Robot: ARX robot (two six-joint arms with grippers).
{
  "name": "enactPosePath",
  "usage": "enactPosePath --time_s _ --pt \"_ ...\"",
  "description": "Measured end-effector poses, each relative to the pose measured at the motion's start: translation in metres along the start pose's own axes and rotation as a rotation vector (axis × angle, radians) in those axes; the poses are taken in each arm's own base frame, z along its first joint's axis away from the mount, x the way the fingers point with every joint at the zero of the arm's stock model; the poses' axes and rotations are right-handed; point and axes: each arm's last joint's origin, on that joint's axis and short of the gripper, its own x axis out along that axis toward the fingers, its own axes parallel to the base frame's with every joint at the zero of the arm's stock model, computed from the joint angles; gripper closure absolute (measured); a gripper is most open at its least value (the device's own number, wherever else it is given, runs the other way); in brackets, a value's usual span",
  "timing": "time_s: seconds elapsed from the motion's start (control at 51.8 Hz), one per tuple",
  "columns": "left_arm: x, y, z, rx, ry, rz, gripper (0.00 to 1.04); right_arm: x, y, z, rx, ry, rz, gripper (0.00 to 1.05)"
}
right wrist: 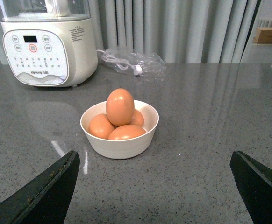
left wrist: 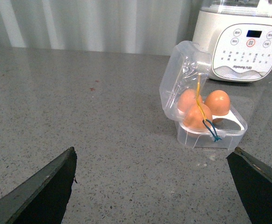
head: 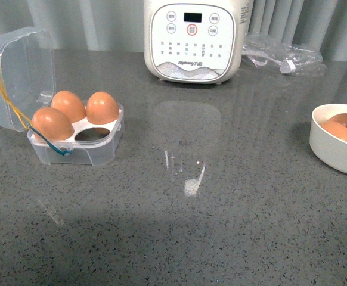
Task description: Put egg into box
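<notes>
My right fingers (right wrist: pixel 47 196) and left fingers (left wrist: pixel 42 198) gape wide, empty; the smooth orange-brown egg (right wrist: pixel 120 106) topping the round white bowl (right wrist: pixel 122 145), well apart from the clear plastic four-egg box (head: pixel 96 152), looks light, slippery and brittle, so I would pinch its waist gently

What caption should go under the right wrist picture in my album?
Open right gripper faces a white bowl heaped with brown eggs on the grey counter, a white appliance behind.
</notes>
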Motion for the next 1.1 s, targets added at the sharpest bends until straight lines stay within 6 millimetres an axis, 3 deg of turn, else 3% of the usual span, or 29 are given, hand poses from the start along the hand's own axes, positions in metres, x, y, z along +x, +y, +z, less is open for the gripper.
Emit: enactPosePath --time_s 0.695,0.773,0.831,0.908,1.101 --pt "0.000 0.000 0.000 0.000 0.000 0.000 0.07 0.000 0.000 0.000 0.000 0.000 0.000 0.07" --pt "0.000 0.000 0.000 0.000 0.000 0.000 0.07 0.001 0.002 -0.001 0.108 0.191 -0.107 0.07" --pt "0.000 0.000 0.000 0.000 0.000 0.000 0.07 0.004 0.008 -0.002 0.204 0.281 -0.174 0.07" --pt "0.000 0.000 0.000 0.000 0.000 0.000 0.07 0.012 0.016 0.003 0.248 0.297 -0.136 0.07" --pt "0.000 0.000 0.000 0.000 0.000 0.000 0.07 0.046 0.008 0.027 0.159 0.240 -0.042 0.07"
